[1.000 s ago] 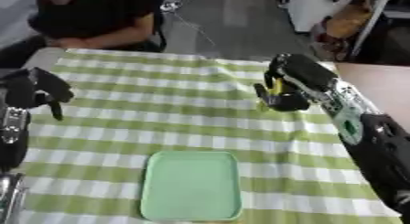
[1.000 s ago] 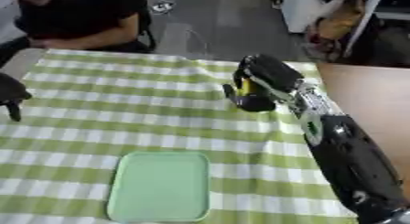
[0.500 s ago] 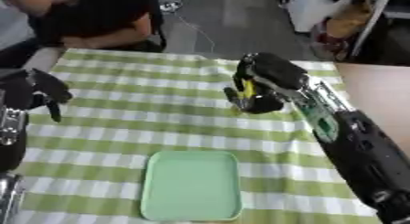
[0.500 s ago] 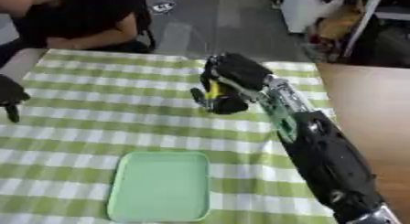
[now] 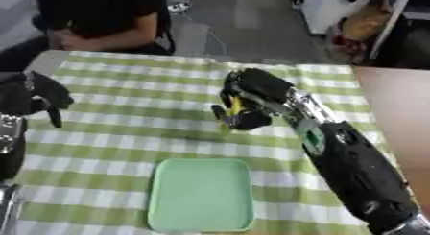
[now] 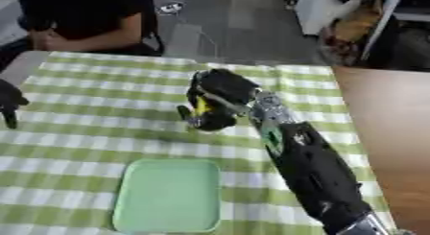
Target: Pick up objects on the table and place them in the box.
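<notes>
Left eye view: the right hand (image 5: pixel 252 102) hangs over the green-and-white checked tablecloth (image 5: pixel 126 119), its fingers curled round a small yellow object (image 5: pixel 236 106) (only a narrow yellow strip shows between the black fingers, so what it is cannot be made out). A second ago this hand was further toward the table's right side; it has since travelled left and nearer, and now sits just beyond the far right corner of the pale green tray (image 5: pixel 201 194). The tray lies bare on the cloth near the front edge. The left hand (image 5: pixel 38 95) shows at the left edge, fingers curled and holding nothing, much where it was.

Right eye view: the same hand (image 6: pixel 214 104) appears with the yellow object (image 6: pixel 201 106) clamped in it, raised off the cloth, beyond the tray (image 6: pixel 168 195) and a little to its right. No box other than this tray is in sight, so the tray is probably the goal.

The shift suggests the carry is well under way: the object is lifted, and what remains is to bring it down over the tray and let go.
</notes>
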